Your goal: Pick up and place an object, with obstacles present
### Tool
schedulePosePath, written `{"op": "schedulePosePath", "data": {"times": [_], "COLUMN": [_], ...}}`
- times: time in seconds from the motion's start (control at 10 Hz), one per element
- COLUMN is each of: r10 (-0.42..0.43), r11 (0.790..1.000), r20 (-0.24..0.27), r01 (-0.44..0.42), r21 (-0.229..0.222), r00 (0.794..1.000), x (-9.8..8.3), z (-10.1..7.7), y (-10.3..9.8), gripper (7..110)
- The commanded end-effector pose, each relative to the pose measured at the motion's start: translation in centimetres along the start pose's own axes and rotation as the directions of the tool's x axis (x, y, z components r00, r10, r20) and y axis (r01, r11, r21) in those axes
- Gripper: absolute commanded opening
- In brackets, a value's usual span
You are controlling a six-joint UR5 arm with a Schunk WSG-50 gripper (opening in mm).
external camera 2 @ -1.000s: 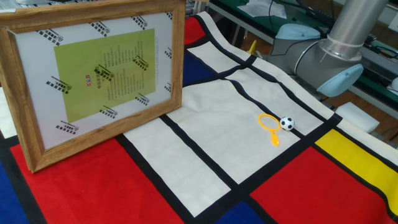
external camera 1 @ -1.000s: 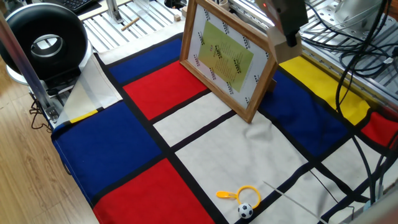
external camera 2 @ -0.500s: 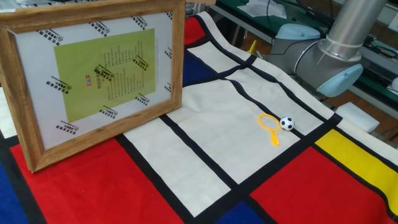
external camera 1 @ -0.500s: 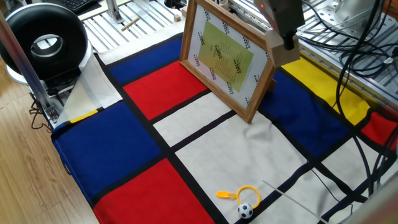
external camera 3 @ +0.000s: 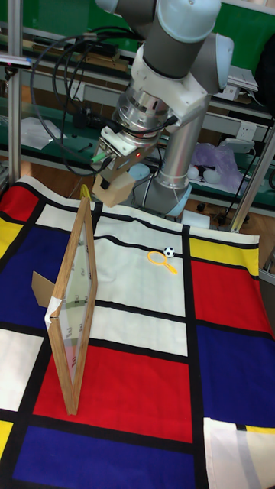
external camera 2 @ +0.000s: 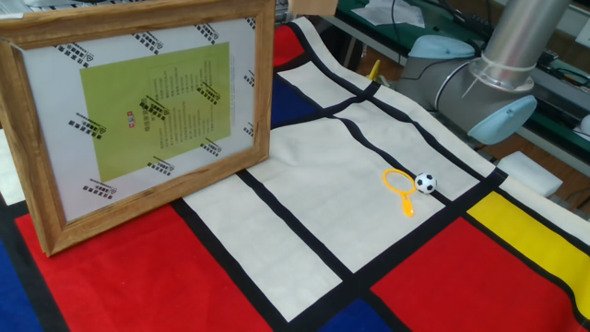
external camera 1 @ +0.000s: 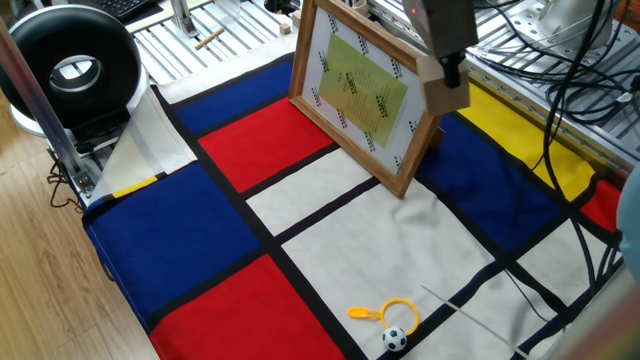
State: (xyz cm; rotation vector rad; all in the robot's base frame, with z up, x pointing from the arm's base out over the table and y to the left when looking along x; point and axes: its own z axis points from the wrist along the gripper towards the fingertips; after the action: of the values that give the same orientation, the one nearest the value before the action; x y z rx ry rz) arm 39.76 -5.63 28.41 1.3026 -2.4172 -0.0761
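Observation:
The object, a small light-tan wooden cube [external camera 1: 446, 95], hangs in the air with my gripper [external camera 1: 448, 78] shut on it. It sits just above the right top corner of the obstacle, a large upright wooden-framed picture [external camera 1: 362, 88] with a yellow-green printed sheet. In the tall fixed view the cube [external camera 3: 114, 192] and gripper [external camera 3: 112, 182] hover right over the picture's [external camera 3: 72, 306] far top edge. The other fixed view shows the picture [external camera 2: 138, 111] close up, with only a tan sliver of the cube [external camera 2: 315, 5] at the top border.
A yellow ring [external camera 1: 398, 311] and a tiny football [external camera 1: 395, 339] lie on a white panel of the colour-block cloth, near its front edge. A black round device [external camera 1: 70, 65] stands at the left. The arm's base [external camera 2: 489, 83] and cables [external camera 1: 570, 90] are behind the cloth.
The gripper, still holding the cube, has moved only a little, at about the same height, and is still by the picture's top corner. The picture, ring and football have not moved.

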Motion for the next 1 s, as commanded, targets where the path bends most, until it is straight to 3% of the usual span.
{"op": "schedulePosePath", "data": {"times": [0.0, 0.2, 0.5, 0.9], "r10": [-0.003, 0.0, 0.016, 0.032], "r11": [1.0, 1.0, 0.997, 0.996], "r20": [0.075, 0.123, 0.196, 0.218], "r01": [0.004, 0.002, -0.002, -0.013], "r21": [-0.006, -0.017, -0.072, -0.092], "r00": [0.997, 0.992, 0.98, 0.975], "x": [-1.5, -2.3, -3.8, -4.2], "z": [-0.3, -0.5, -1.0, -1.2], "y": [-0.2, -0.2, 0.6, 0.4], "gripper": [7, 7, 7, 7]}}
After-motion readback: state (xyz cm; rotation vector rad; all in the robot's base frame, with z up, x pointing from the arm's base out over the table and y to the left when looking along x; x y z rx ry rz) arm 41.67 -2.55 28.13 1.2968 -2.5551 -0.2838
